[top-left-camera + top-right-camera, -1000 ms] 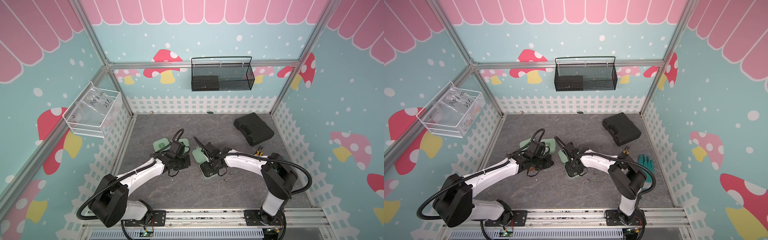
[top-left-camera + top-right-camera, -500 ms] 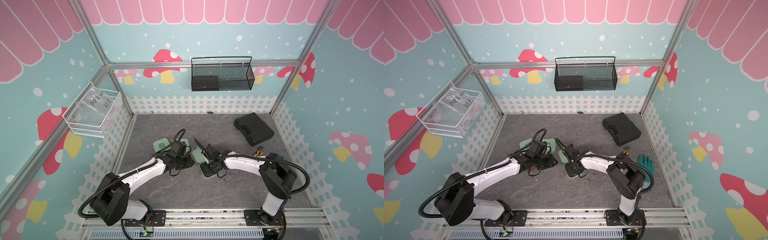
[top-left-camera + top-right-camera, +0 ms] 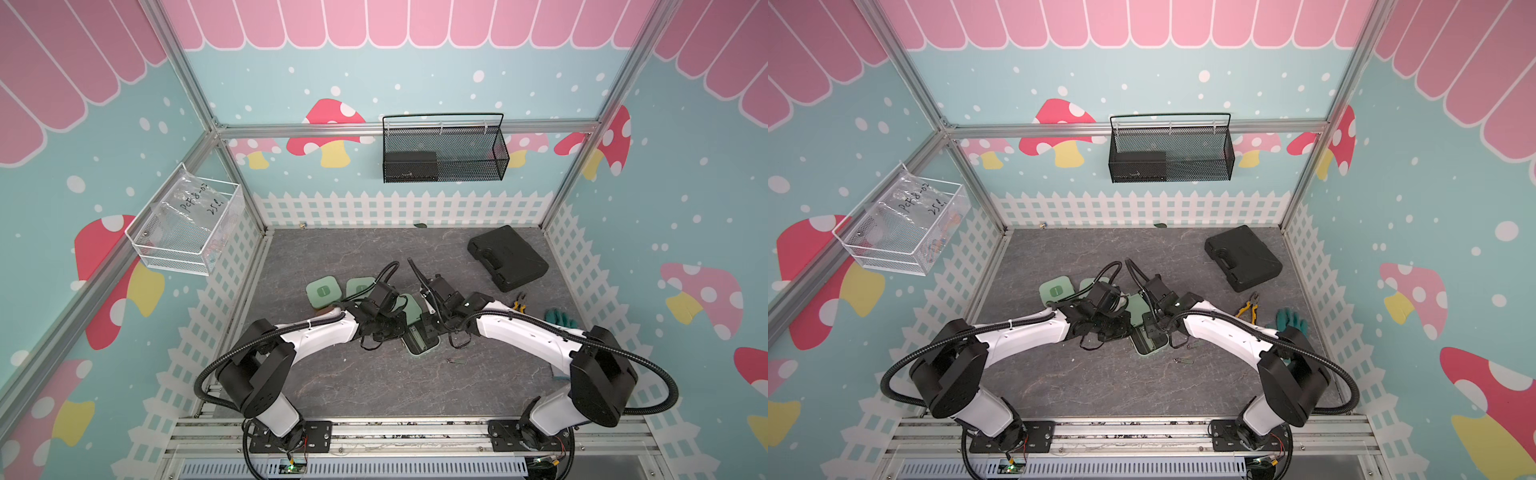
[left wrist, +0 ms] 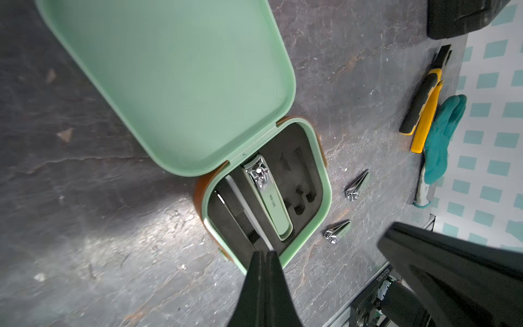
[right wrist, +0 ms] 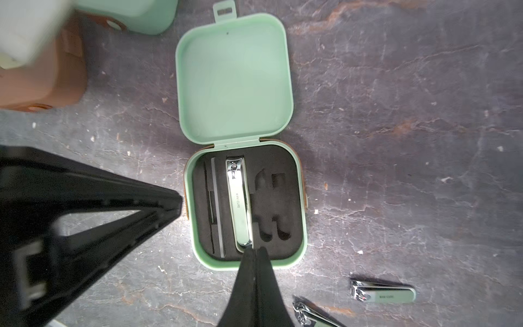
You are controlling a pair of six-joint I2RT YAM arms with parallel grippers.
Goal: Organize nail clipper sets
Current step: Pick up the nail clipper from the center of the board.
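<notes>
**Grey stone-patterned bench in a mushroom-painted booth: two robot arms meet over an open nail clipper case**

A grey bench (image 3: 374,386) sits inside teal walls painted with mushrooms and a white picket fence. Near its middle, a little toward the front edge, lies the open mint case (image 5: 235,79). Its lid is swung back, so the black insert (image 5: 294,192) faces up and every slot can be reached. A large clipper (image 5: 239,203) lies in the centre slot and a thin file (image 5: 218,215) in a slot beside it. Two smaller slots are empty.

The right gripper (image 5: 254,250) has its jaws pressed together into one narrow point above the end of the large clipper. It is rising away from the case, not lifting the clipper. The left gripper (image 4: 265,253), jaws likewise pressed together and holding nothing, points at the case's rim, probably to steady the case.

A small clipper (image 5: 382,294) and a second small clipper (image 5: 308,314) lie loose just beside the case, likely next to go in.

A closed mint case (image 3: 323,292) and a second closed mint case (image 3: 357,286) sit left of the middle, nearer the back edge, apparently set aside. A brown case (image 5: 42,79) is close by. A black tool case (image 3: 507,257) near the back right corner, pliers (image 3: 518,301) and a glove (image 3: 559,319) by the right edge lie well apart.
</notes>
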